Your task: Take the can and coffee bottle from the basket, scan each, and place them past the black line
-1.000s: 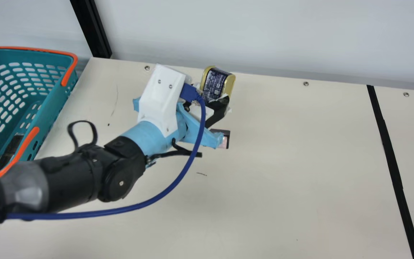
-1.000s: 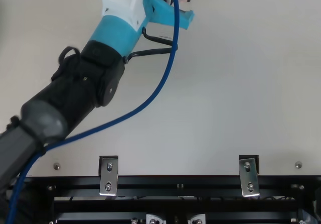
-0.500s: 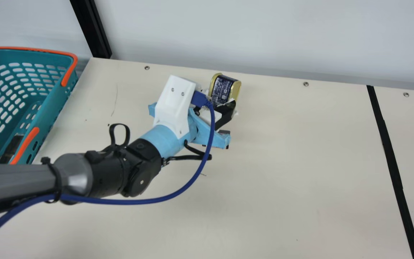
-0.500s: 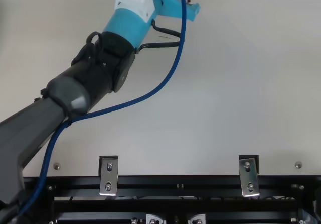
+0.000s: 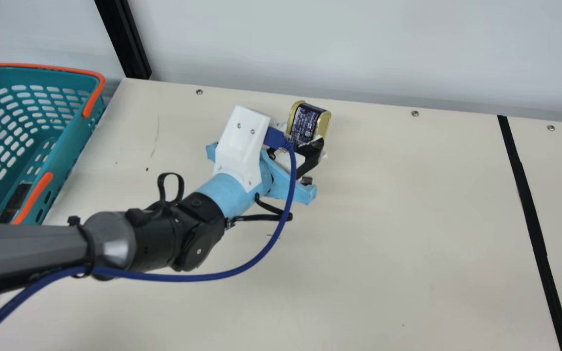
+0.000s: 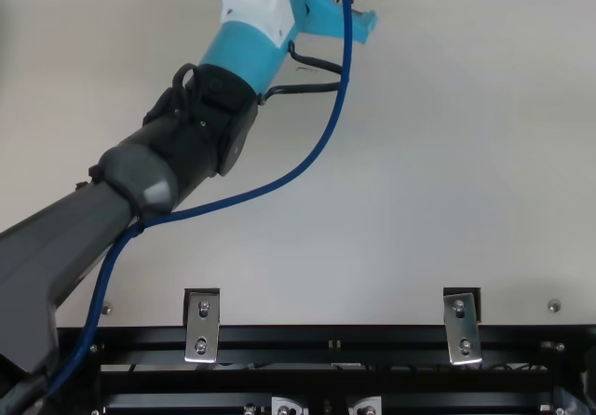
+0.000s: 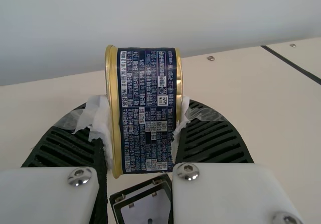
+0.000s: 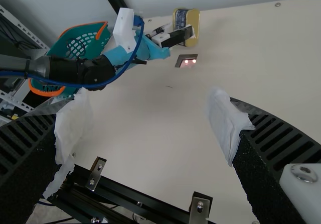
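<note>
In the main view my left gripper [image 5: 302, 142] holds the gold-rimmed, dark-labelled can [image 5: 305, 123] near the table's back edge. The left wrist view shows the can [image 7: 146, 111] upright between the ribbed fingers of my left gripper [image 7: 145, 126], shut on its sides. Beside it lies the small scanner [image 7: 148, 204]; in the right wrist view the scanner [image 8: 186, 61] shows red lights. My right gripper [image 8: 150, 126] stands open with nothing between its padded fingers. A dark object [image 5: 16, 201] rests in the basket [image 5: 73, 127]; I cannot tell whether it is the coffee bottle.
The black line [image 5: 530, 209] crosses the right part of the cream table [image 5: 398, 253]. A black post [image 5: 124, 39] rises behind the back left corner. Metal brackets [image 6: 202, 325] sit on the front edge. A blue cable [image 5: 203, 278] hangs along my left arm.
My left arm has moved right and slightly toward the front in the main view, carrying the can along. Its motion is smaller over the last half second. The basket has stayed put.
</note>
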